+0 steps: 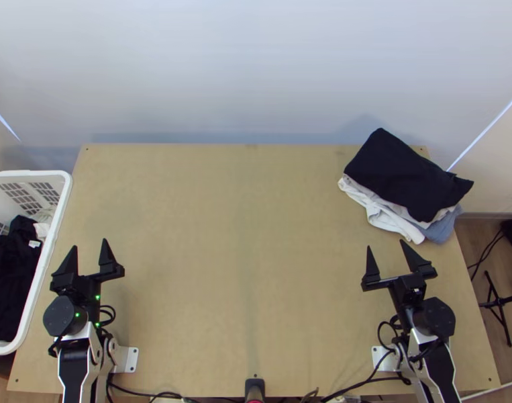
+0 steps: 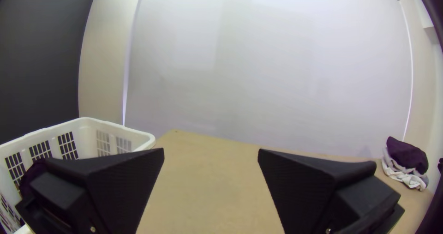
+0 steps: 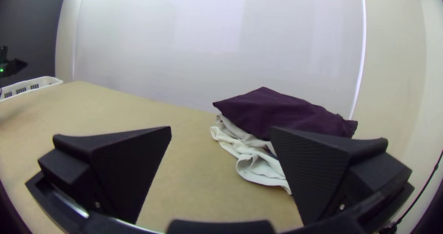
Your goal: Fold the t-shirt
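Note:
A stack of folded cloths lies at the table's far right corner: a black one (image 1: 406,176) on top, white cloth (image 1: 383,213) and blue-grey cloth (image 1: 441,227) beneath. Dark cloth (image 1: 11,269) sits bunched in the basket at the left. Over the table's left side my left gripper (image 1: 88,255) stands open beside the basket; the left wrist view has this gripper (image 2: 211,155) with nothing between its fingers. Just on the near side of the stack is my right gripper (image 1: 386,256), open and holding nothing; in the right wrist view this gripper (image 3: 220,135) has the top cloth (image 3: 281,111) beyond it.
The white basket (image 1: 43,265) stands against the table's left edge. Bare wooden table (image 1: 242,255) spreads between the two arms. Cables (image 1: 363,384) run along the near edge, and a black stand (image 1: 498,302) is on the floor at the right.

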